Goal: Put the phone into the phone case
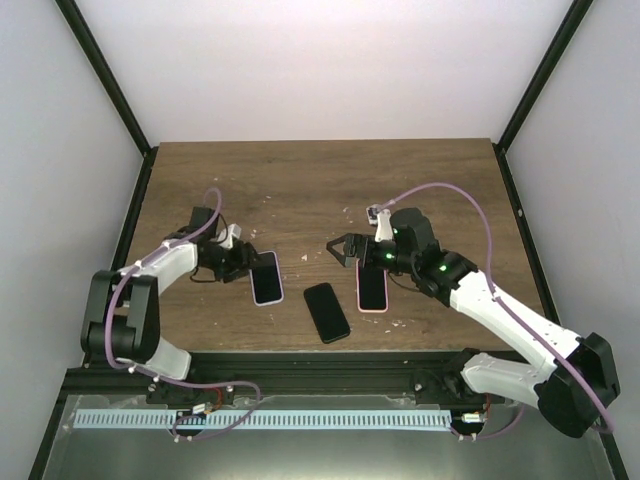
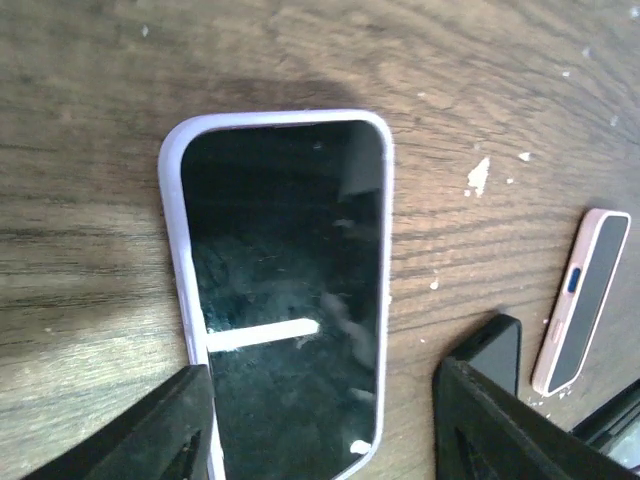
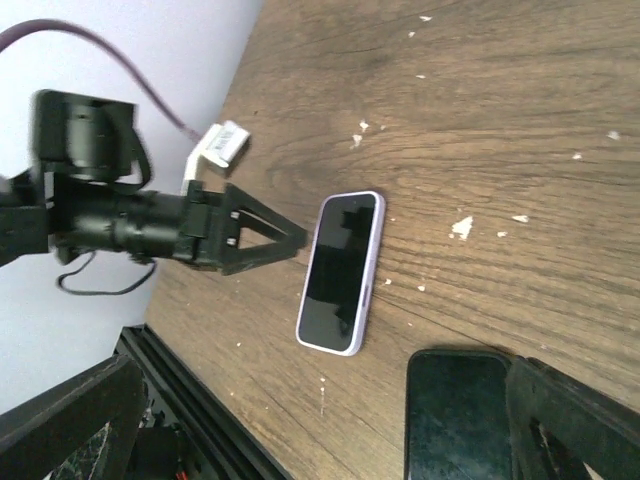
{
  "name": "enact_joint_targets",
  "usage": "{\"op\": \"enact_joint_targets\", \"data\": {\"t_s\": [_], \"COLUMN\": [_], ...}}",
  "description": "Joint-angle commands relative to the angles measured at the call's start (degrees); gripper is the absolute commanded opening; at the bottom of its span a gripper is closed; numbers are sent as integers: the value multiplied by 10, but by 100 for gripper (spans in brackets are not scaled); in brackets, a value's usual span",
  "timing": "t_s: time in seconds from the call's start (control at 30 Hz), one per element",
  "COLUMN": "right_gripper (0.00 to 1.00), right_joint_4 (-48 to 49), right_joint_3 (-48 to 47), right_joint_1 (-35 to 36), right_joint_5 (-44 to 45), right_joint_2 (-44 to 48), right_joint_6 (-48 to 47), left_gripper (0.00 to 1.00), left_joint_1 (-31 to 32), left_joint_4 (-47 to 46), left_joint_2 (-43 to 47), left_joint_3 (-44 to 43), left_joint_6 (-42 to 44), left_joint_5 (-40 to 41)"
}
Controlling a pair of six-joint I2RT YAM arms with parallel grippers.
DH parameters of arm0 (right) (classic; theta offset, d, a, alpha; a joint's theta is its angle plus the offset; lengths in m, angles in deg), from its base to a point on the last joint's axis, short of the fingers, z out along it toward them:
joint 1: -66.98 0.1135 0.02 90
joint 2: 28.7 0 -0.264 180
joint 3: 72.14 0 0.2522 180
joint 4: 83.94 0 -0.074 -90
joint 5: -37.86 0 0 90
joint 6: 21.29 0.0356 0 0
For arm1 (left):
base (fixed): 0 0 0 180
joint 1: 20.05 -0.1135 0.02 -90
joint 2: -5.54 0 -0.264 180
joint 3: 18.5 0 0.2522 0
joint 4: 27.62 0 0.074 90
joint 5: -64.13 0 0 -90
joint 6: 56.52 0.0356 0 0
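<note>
under the left gripper (image 1: pixel 243 266): phone (image 2: pixel 285 300) lies screen-up on the table (image 1: pixel 300 180), looks seated in the lavender case (image 2: pixel 172 230), rim showing round every edge in view. jaws apart, not clamping. one finger (image 2: pixel 180 430) overlaps a corner, other stands clear of the edge. phone's long axis runs straight out btwn the fingers, so imo exit is a plain lift, no sideways drag. left arm is much the nearer. right gripper (image 1: pixel 340 250) wide open, holding nothing, hovers nr black phone (image 1: pixel 327 311) and pink-cased phone (image 1: pixel 372 290).
</note>
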Motion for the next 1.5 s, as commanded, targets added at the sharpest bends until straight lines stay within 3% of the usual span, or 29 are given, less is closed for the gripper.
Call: {"op": "enact_joint_targets", "data": {"t_s": [0.0, 0.17, 0.27, 0.3, 0.8, 1.47], "right_gripper": [100, 100, 100, 100, 100, 100], "right_joint_4": [-51, -116, -149, -159, -243, -217], "right_joint_3": [-31, -34, -43, -48, -141, -99], "right_joint_1": [-4, -4, -4, -4, -4, -4], "right_joint_5": [59, 125, 149, 156, 246, 224], "right_joint_2": [26, 51, 69, 75, 157, 238], "right_joint_6": [15, 24, 35, 41, 32, 45], "left_gripper": [66, 79, 99, 100, 100, 100], "left_joint_1": [-3, -2, -2, -2, -2, -3], "left_joint_4": [27, 58, 70, 71, 43, 10], "left_joint_2": [56, 134, 193, 212, 433, 476], "left_joint_3": [-26, -39, -47, -49, -98, -50], "left_joint_6": [-2, 5, 8, 9, -14, -60], "left_joint_5": [23, 34, 30, 26, -73, -109]}}
